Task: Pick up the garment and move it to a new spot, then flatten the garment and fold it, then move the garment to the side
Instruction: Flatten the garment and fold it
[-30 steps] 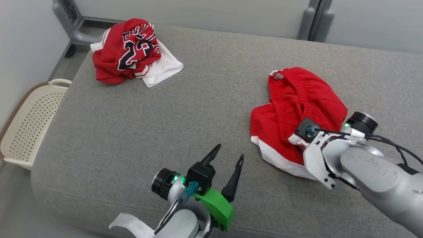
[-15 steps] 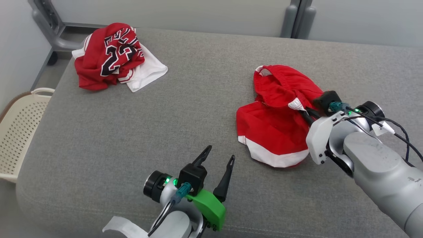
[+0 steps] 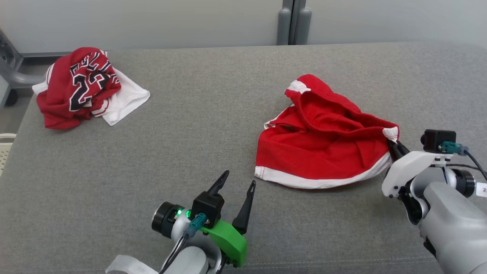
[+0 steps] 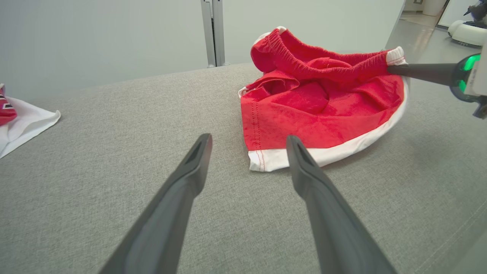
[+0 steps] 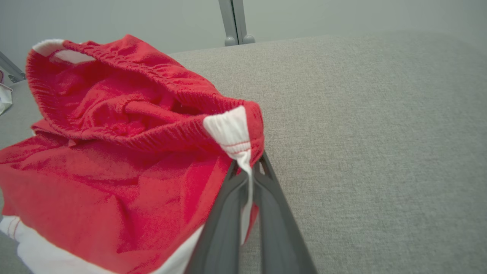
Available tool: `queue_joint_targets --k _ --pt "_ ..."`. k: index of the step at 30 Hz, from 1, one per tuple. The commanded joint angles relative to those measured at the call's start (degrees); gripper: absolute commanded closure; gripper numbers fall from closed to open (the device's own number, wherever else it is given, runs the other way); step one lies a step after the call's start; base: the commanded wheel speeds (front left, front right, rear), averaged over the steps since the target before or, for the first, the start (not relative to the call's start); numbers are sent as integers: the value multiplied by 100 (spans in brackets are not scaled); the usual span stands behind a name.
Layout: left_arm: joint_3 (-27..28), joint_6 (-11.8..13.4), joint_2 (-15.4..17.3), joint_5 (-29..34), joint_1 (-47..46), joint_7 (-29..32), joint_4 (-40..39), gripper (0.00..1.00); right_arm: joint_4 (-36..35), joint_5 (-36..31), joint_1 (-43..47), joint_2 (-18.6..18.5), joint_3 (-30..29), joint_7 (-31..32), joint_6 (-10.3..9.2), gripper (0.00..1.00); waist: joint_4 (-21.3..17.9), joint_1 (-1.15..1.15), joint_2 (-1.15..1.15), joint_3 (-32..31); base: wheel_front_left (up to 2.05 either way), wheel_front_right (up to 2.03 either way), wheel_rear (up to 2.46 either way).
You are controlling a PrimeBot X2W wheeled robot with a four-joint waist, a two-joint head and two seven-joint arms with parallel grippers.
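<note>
The garment (image 3: 319, 146) is a pair of red shorts with white trim, lying crumpled on the grey cushion right of centre; it also appears in the left wrist view (image 4: 319, 102) and the right wrist view (image 5: 114, 152). My right gripper (image 3: 392, 145) is shut on the white patch of its waistband at the right end, the fabric pinched between the fingertips (image 5: 247, 167). Near the front edge my left gripper (image 3: 237, 183) stands open just left of the white hem, holding nothing (image 4: 247, 142).
A red jersey with black numbers over a white cloth (image 3: 81, 89) lies at the far left of the cushion (image 3: 190, 133). A grey post (image 3: 293, 23) stands behind the cushion against the wall. A cream basket rim (image 3: 3, 146) shows at the left edge.
My right gripper closed on the shorts' waistband and drew it to the right, stretching the shorts out. The head camera turned, shifting the whole scene left. The left gripper stayed open.
</note>
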Motion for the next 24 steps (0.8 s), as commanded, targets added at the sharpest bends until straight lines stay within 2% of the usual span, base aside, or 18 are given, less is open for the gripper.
queue_joint_targets --k 1,8,13,16,17,18,24 --pt "15 28 40 36 52 -13 -9 0 5 86 95 48 -58 -39 -8 100 -134 0 0 58 0 0 0" --pt "80 27 99 38 -12 -12 2 0 -44 310 548 250 -1152 -50 -8 100 -312 0 0 170 0 0 0" --pt "111 28 142 34 -47 -13 23 0 -173 66 835 429 -1696 -51 -8 99 -400 0 0 205 0 0 0" --pt "130 36 163 25 -65 -13 31 0 -212 -127 932 483 -1938 -52 -9 55 -450 0 0 224 0 0 0" --pt "132 38 167 24 -71 -12 34 0 -215 -189 970 503 -2014 -52 -8 5 -464 0 0 230 0 0 0" --pt "139 40 172 19 -74 -13 36 0 -229 -271 1013 526 -2089 -52 -8 0 -482 0 0 238 0 0 0" --pt "194 50 208 -5 -86 -12 46 0 -306 -743 1171 564 -2427 -53 -7 0 -605 0 0 280 0 0 0"
